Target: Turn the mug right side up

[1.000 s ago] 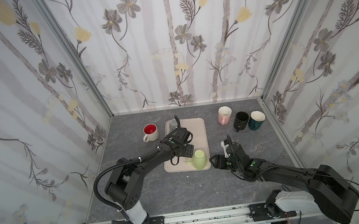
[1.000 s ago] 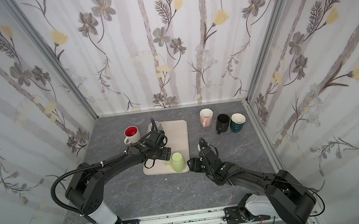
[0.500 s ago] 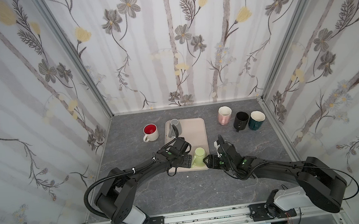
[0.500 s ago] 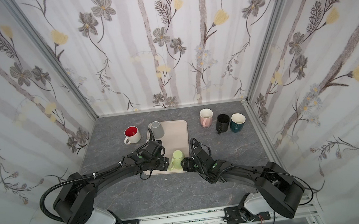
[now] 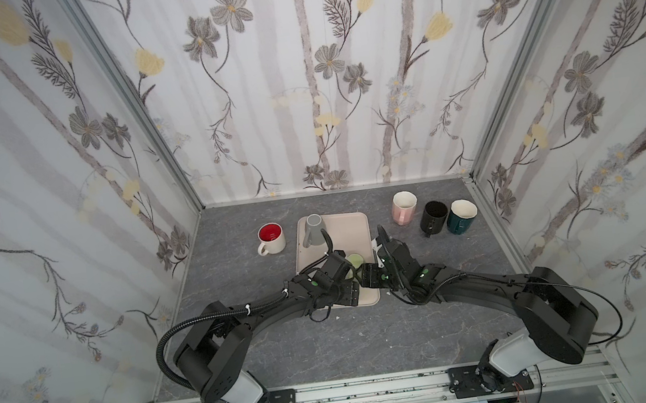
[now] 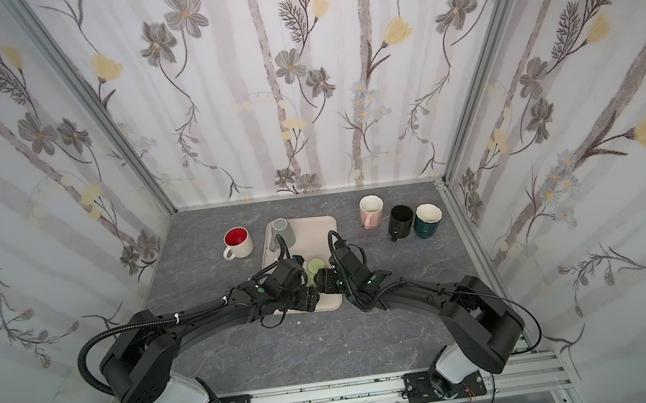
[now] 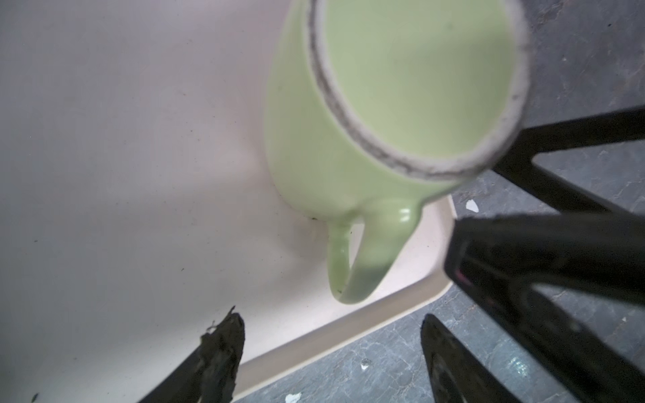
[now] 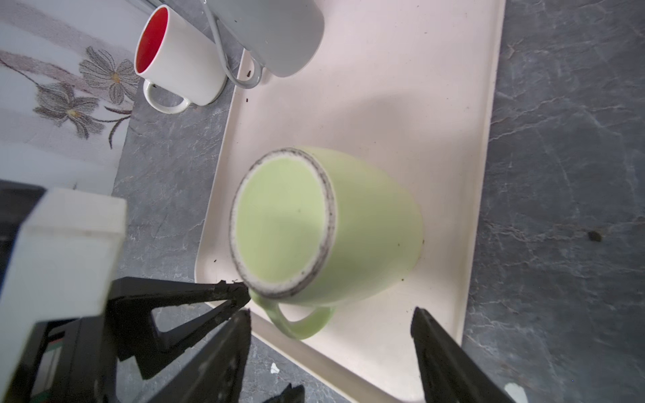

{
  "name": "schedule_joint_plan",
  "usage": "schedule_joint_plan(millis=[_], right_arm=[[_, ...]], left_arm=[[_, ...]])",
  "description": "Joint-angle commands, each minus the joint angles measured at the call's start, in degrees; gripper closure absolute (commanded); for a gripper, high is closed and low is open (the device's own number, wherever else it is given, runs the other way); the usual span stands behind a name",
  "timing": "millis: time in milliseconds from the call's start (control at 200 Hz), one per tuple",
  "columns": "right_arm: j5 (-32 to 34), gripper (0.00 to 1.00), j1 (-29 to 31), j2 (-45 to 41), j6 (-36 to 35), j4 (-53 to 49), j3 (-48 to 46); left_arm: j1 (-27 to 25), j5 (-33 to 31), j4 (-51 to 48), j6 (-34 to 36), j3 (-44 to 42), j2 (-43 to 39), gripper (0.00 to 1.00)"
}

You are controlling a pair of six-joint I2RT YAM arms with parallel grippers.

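A pale green mug [image 5: 355, 260] [image 6: 315, 265] stands upside down near the front right corner of the beige tray [image 5: 347, 228], its ringed base up. Its handle [image 7: 343, 268] points at the tray's front rim. In both top views the two grippers meet just in front of it. My left gripper [image 7: 330, 322] [image 5: 353, 281] is open, with the handle a little beyond its tips and nothing between them. My right gripper [image 8: 331, 314] [image 5: 365, 276] is open too, its tips on either side of the handle [image 8: 300, 324] without touching it. The mug's body [image 8: 370, 226] rests on the tray [image 8: 401, 87].
A grey mug [image 5: 313, 230] stands on the tray's back left corner, and a white mug with a red inside [image 5: 270, 238] sits left of the tray. Pink [image 5: 404, 208], black [image 5: 433, 216] and teal [image 5: 461, 215] mugs line the back right. Papered walls close in three sides.
The left gripper has drawn back from the middle of the tray to the mug's front. The right gripper has moved left up to the mug. Both stayed open.
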Motion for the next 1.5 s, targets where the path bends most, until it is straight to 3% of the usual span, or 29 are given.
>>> schedule_joint_plan(millis=[0,175,325,525,630,784,939,1134,1274,1364,1494], right_arm=[[1.7,0.26,-0.3,-2.1,-0.8,-2.1,-0.4],[3.4,0.26,-0.1,-5.5,0.2,-6.3,0.7],[4.3,0.26,0.8,-5.0,2.2,-8.5,2.1],[5.5,0.26,3.1,-0.3,4.3,-11.3,6.6],[6.7,0.29,3.5,1.4,6.2,-11.9,7.9],[9.7,0.29,7.5,4.9,9.0,-13.9,11.0],[11.3,0.31,9.3,7.7,10.2,-14.9,15.1],[17.9,0.32,10.5,13.2,12.0,-24.9,22.2],[19.2,0.35,10.5,13.5,12.8,-25.8,21.7],[19.1,0.42,10.1,13.8,12.8,-25.7,21.1],[19.0,0.43,9.8,13.7,12.8,-25.7,20.2]], left_arm=[[0.1,0.0,3.3,-0.4,-0.6,-0.5,0.17],[0.8,0.6,3.1,3.3,-1.9,-2.8,0.15],[0.8,-0.1,6.5,5.3,-8.8,-8.4,0.09],[1.1,-6.3,12.4,3.8,-20.1,-17.4,0.00],[1.2,-8.1,16.1,2.8,-23.9,-21.6,0.00],[1.3,-12.1,16.0,3.4,-24.1,-20.7,0.00],[1.2,-11.6,15.7,2.6,-23.2,-18.1,0.00],[1.3,-11.7,15.9,1.1,-23.4,-18.1,0.00],[1.3,-11.6,16.1,1.1,-23.6,-18.6,0.00],[1.3,-11.6,16.3,1.0,-23.6,-18.5,0.00],[1.2,-11.3,16.5,1.1,-23.7,-18.0,0.00]])
